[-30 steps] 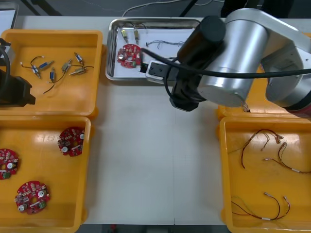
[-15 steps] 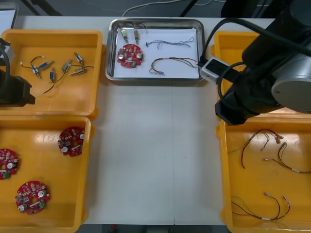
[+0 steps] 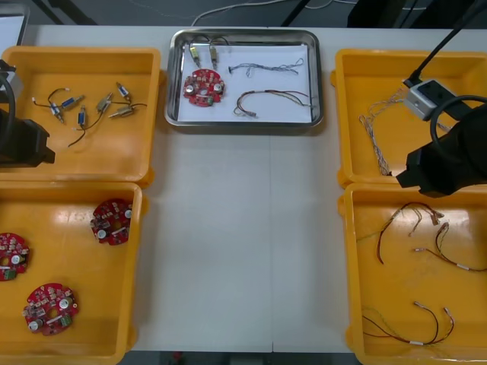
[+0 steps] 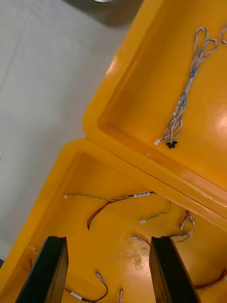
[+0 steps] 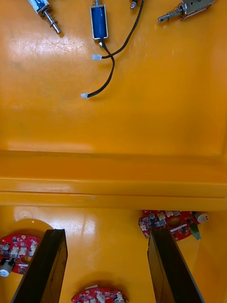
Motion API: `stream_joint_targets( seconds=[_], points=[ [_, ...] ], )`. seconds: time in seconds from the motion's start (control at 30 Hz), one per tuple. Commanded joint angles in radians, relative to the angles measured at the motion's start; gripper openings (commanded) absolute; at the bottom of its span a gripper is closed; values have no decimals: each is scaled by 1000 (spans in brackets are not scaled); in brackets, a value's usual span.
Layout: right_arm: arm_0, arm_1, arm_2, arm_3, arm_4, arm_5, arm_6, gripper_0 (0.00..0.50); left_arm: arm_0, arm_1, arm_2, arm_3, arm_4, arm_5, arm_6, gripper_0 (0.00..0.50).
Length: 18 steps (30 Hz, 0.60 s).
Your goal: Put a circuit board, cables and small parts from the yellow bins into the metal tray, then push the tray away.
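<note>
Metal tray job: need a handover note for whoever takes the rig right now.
Left gripper: open, empty, above the wall between the left yellow bins.
Right gripper: open, empty, above the wall between the right yellow bins.
Metal tray holds a circuit board, two small metal parts, a blue and white cable and a red and yellow cable.
Loading looks done. Left to do: push the tray away.

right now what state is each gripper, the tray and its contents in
right gripper: open, empty, over the right bins
left gripper: open, empty, over the left bins
metal tray: loaded
circuit board: flat in tray
blue and white cable: loose in tray
red and yellow cable: loose in tray
small metal parts: in tray
</note>
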Motion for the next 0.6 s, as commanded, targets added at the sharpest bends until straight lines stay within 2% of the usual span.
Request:
stream_joint_targets(
  seconds=[0.03, 0.37, 0.6],
  points=[
    [72, -32, -109, -26, 5, 5, -26, 500, 15, 40, 29, -29, -9, 6, -9, 500],
    [187, -32, -217, -11, 79, 5, -36, 500, 15, 40, 29, -29, -9, 6, -9, 500],
    [233, -32, -267, 21, 82, 5, -43, 500, 15, 40, 29, -29, -9, 6, -9, 500]
  ],
)
